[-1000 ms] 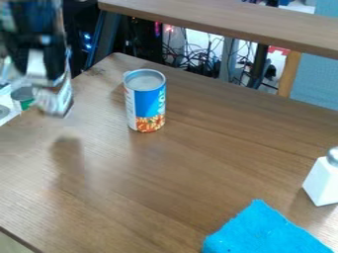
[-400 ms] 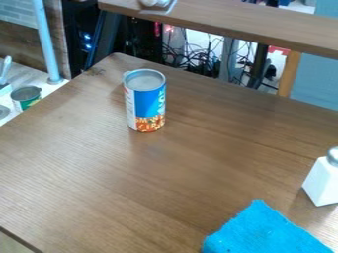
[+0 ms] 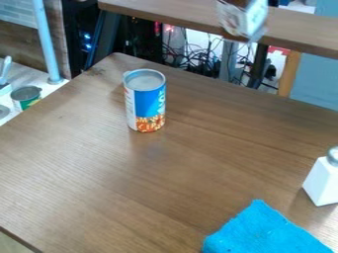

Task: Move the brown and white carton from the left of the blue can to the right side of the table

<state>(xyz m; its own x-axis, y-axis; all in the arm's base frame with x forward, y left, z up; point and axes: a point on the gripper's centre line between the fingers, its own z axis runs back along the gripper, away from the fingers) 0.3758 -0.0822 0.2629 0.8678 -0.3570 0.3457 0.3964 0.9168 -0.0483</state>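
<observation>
At the near right corner, a bright blue cloth (image 3: 267,232) is laid on the brown wooden table (image 3: 151,190), one corner pointed towards the far side. Just beyond it, near the right edge, a white shaker (image 3: 322,183) with a metal top is stood on its base.

Farther back and left of centre, the can (image 3: 146,104) is set on the table, near neither the cloth nor the shaker. It is stood upright, its long axis vertical and its round metal end faced upward. The blue part of its label, with orange and red below, is turned towards the camera, and a white panel is shown on its left side.

At the left, a smaller green can (image 3: 27,98) is placed on a pale counter (image 3: 51,88), near the foot of a light blue pole (image 3: 48,44).

At the top edge, right of centre, the gripper (image 3: 243,32) is hung downward in front of a raised wooden board (image 3: 178,15), well apart from the can. How far it is opened, and whether anything is held, cannot be told. Farther off, tangled cables (image 3: 198,64) are seen beneath the board.
</observation>
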